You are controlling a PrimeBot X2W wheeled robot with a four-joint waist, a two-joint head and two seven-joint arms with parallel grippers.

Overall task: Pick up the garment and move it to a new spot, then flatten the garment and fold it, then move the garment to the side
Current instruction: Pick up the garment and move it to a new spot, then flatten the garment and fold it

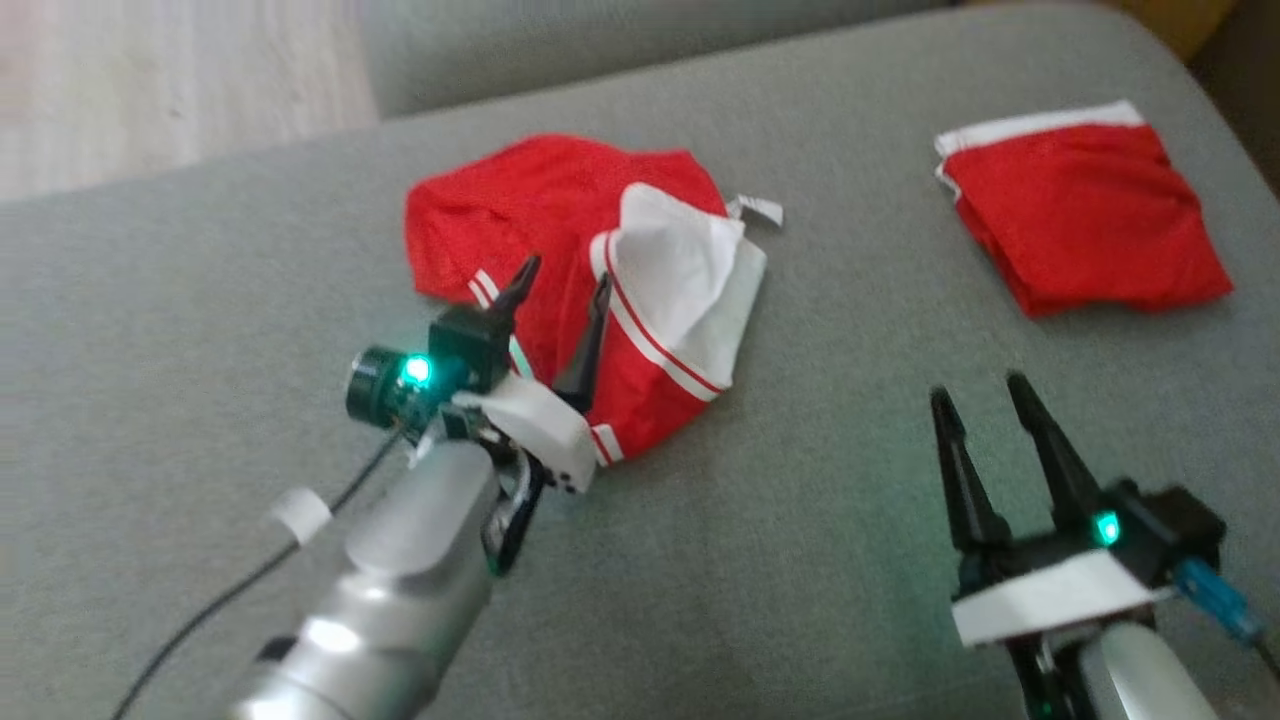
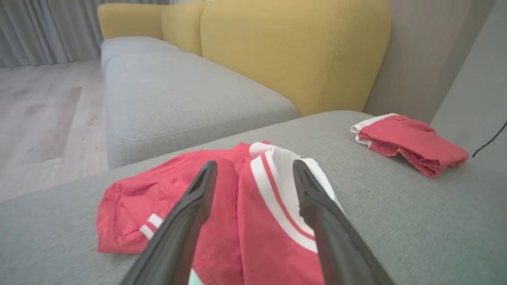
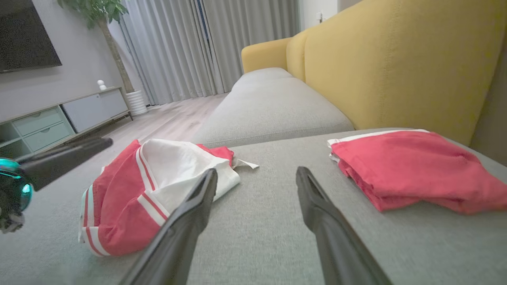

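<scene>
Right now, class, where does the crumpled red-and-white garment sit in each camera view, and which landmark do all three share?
Head view: crumpled garment, centre, slightly upper.
Left wrist view: lower centre, spreading left.
Right wrist view: lower left.
Shared landmark: folded red garment, to its right in every view.

Head view steeply down on cushion (image 1: pixel 800 560); wrist views low, sharing garment (image 1: pixel 500 210)
</scene>
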